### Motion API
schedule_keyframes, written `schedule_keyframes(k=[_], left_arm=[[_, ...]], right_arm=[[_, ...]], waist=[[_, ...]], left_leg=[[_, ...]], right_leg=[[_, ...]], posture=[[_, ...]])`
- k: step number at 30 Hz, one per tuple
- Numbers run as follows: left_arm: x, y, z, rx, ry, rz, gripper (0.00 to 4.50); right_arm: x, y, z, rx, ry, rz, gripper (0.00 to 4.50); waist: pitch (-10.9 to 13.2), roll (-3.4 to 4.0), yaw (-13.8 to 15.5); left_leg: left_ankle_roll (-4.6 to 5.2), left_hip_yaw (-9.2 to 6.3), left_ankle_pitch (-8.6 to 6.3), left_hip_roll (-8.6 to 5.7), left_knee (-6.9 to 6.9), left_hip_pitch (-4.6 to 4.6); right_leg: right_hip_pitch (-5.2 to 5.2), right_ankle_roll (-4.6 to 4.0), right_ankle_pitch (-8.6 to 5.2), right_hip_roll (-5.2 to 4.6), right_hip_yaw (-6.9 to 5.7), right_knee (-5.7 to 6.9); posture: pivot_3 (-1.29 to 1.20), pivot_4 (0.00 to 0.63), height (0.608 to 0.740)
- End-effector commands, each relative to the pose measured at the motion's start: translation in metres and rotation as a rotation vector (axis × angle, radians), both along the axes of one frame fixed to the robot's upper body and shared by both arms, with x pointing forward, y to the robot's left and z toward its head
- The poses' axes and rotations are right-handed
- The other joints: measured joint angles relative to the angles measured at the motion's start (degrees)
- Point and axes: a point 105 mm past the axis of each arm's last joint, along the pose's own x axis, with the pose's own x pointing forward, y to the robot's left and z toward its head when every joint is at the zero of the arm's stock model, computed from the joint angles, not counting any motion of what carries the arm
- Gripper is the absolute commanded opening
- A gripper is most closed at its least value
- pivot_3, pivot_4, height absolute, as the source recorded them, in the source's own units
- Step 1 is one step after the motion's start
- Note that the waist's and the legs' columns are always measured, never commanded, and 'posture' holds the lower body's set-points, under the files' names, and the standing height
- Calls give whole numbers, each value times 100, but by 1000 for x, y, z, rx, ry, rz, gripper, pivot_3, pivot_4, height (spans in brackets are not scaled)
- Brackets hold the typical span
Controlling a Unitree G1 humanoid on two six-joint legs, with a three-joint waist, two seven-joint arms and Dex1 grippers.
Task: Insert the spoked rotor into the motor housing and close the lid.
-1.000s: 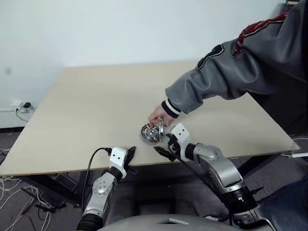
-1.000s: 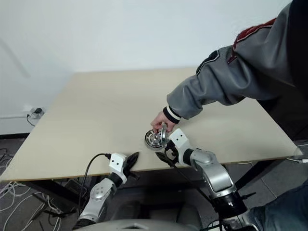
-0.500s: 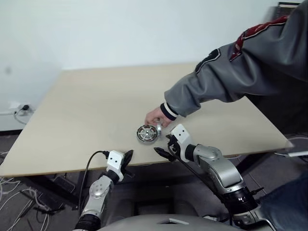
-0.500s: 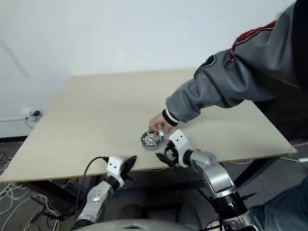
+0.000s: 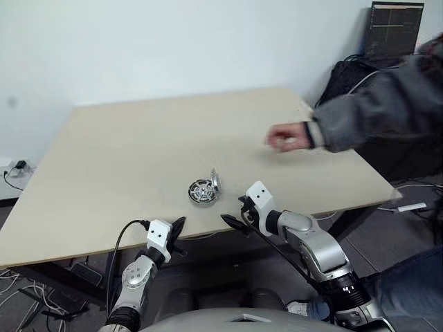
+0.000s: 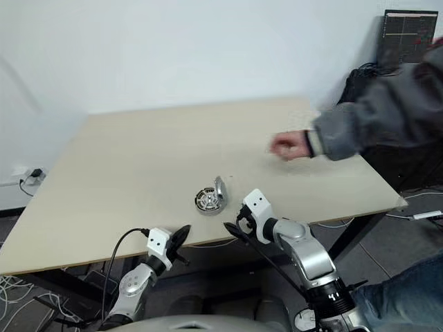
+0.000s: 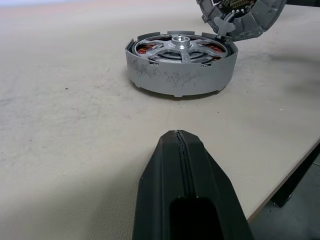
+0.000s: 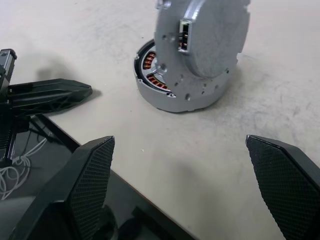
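Spoked rotor [image 7: 181, 44] is already sitting inside the motor housing [image 7: 177, 75] near the tabletop's [image 5: 124, 159] front edge, so insertion looks done; the lid [image 8: 207, 47] is standing upright, hinged open at the housing's right side, still needing to be shut. Left gripper [image 7: 179, 145] is clenched empty just short of the housing; right gripper [image 8: 185, 165] is spread wide, grasping nothing, pointing at the lid. A person's hand [image 5: 285, 138] is hovering well apart over the tabletop.

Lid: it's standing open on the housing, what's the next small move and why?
Probably ease the open right gripper forward to tip the lid down. The spoked rotor already sits in the motor housing, and the person's hand is clear.
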Motion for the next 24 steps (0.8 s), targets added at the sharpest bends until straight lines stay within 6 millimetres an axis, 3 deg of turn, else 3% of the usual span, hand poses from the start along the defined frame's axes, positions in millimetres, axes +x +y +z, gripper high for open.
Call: schedule_keyframes(k=[1, 3, 4, 5, 7, 8, 9, 10, 12, 15, 18, 24], left_arm=[[-14, -1, -17, 21, 80, -6, 0], [-13, -6, -10, 14, 46, -3, 0], [-11, -10, -5, 8, 28, 1, 0], [-10, -14, 0, 3, 14, 2, 0], [-9, -22, 7, 1, 1, 1, 0], [-9, -25, 10, 1, -1, 0, 0], [-9, -26, 12, 1, 0, 0, 0], [-8, -29, 14, 4, -1, -3, 0], [-6, -31, 21, 5, -7, -4, 0], [-3, -32, 31, 7, -14, -2, 0], [-2, -31, 38, 11, -14, -1, 0], [-5, -29, 44, 13, 3, 4, 0]], right_arm=[[10, 2, 21, 38, -86, -17, 4480], [13, -1, 24, 41, -101, -42, 4480], [16, -3, 25, 41, -111, -63, 4480], [20, -7, 27, 37, -125, -100, 4480], [29, -19, 26, 11, -138, -195, 4480], [33, -23, 25, -4, -138, -233, 4480], [35, -26, 23, -12, -137, -256, 4480], [38, -28, 23, -20, -139, -272, 4304], [41, -29, 21, -38, -142, -289, 3875], [46, -28, 21, -44, -147, -307, 2920], [50, -26, 22, -46, -152, -313, 1969], [53, -16, 27, -22, -146, -276, 16]], waist=[[-1, 11, -4], [-10, 38, -23], [-26, 64, -4], [-2, -27, 1], [49, -252, 19], [53, -277, 30], [64, -234, 63], [67, -163, 67], [73, -77, 59], [100, -77, 24], [115, -88, -3], [146, -141, 102]], left_leg=[[0, 2, 0, 7, -3, -8], [0, 3, 0, 16, -2, -18], [0, 3, 0, 52, -8, -75], [1, 8, 0, 70, -14, -85], [0, 182, 3, 46, -4, -21], [-12, 295, 8, 37, 5, 50], [-30, 324, 8, 43, 24, 91], [-89, 326, -22, 30, 26, 91], [-141, 129, -56, -14, 34, 21], [-134, 14, -51, -41, 57, 17], [-112, 6, 89, -41, 102, 20], [-57, -2, 88, -114, 105, 17]], right_leg=[[-2, 1, 1, 3, -1, -11], [-3, 5, 7, 16, 4, -27], [16, -9, 69, 59, 16, -90], [34, -33, 95, 64, 50, -44], [-60, -86, 55, 30, 339, 282], [-82, -128, 30, 56, 489, 385], [-116, -156, 18, 92, 507, 387], [-130, -170, 10, 77, 459, 357], [-109, -169, 11, 76, 272, 222], [-84, -157, 18, 26, 83, 180], [-102, -103, 53, 5, 55, 214], [-121, -128, 81, -20, 139, 208]], posture=[[0, 0, 740], [0, 0, 740], [0, 0, 740], [0, 0, 740], [0, 0, 740], [0, 0, 740], [0, 0, 740], [0, 0, 740], [0, 0, 740], [0, 0, 740], [0, 0, 740], [0, 0, 740]])
